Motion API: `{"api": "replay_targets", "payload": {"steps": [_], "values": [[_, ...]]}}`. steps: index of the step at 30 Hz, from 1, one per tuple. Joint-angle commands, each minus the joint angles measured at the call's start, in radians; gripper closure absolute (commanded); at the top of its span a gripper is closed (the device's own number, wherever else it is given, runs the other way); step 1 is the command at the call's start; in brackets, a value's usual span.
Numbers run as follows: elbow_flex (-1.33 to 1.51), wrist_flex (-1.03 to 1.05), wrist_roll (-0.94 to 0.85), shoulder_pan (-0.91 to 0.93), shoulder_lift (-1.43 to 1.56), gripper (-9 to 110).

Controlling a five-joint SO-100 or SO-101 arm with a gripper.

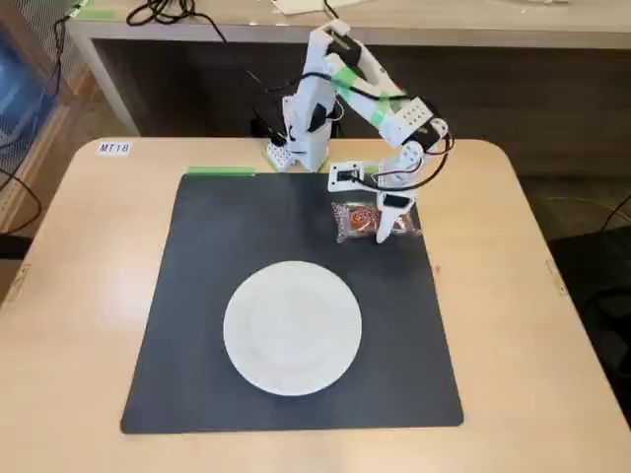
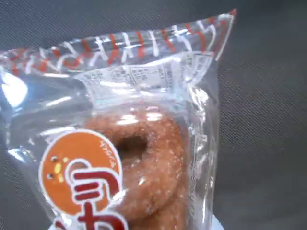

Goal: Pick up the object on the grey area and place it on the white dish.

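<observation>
In the fixed view, your arm (image 1: 340, 89) reaches down from its base at the far edge of the grey mat (image 1: 197, 296) and ends over the cookie packet (image 1: 353, 221). The packet lies on the mat's far right part, beyond the white plate (image 1: 293, 327) and well apart from it. The plate sits on the mat nearer the camera, roughly central. Your jaws (image 1: 385, 225) come down across the middle of the packet: one white finger (image 1: 390, 212) stands in front of the wrapper, with packet showing on both sides of it. How wide the jaws stand, and whether they pinch the packet or merely touch it, you cannot tell from here. The mat lies on the light wooden counter (image 1: 89, 256), and a strip of green tape (image 1: 219, 170) marks the mat's far left edge.

In the wrist view, the packet (image 2: 134, 143) fills most of the picture, very close to the lens, with the grey mat (image 2: 268, 120) behind it. You see a sugared brown ring cookie (image 2: 153, 163) through the clear wrapper, an orange round label (image 2: 79, 172) at lower left, and a crinkled sealed end with red and white stripes (image 2: 124, 45) along the top. No finger shows here, so this view does not settle the grip either.
</observation>
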Motion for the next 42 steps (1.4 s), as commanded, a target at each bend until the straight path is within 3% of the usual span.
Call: {"api": "replay_targets", "payload": {"steps": [1,21,34,42], "values": [[0.005,-0.018,-0.020,0.008,0.008,83],[0.023,-0.307,-0.342,0.114,0.339,77],[-0.020,-0.371,-0.730,0.526,0.299,74],[-0.308,-0.235,-0.953,0.718,0.040,75]]}}
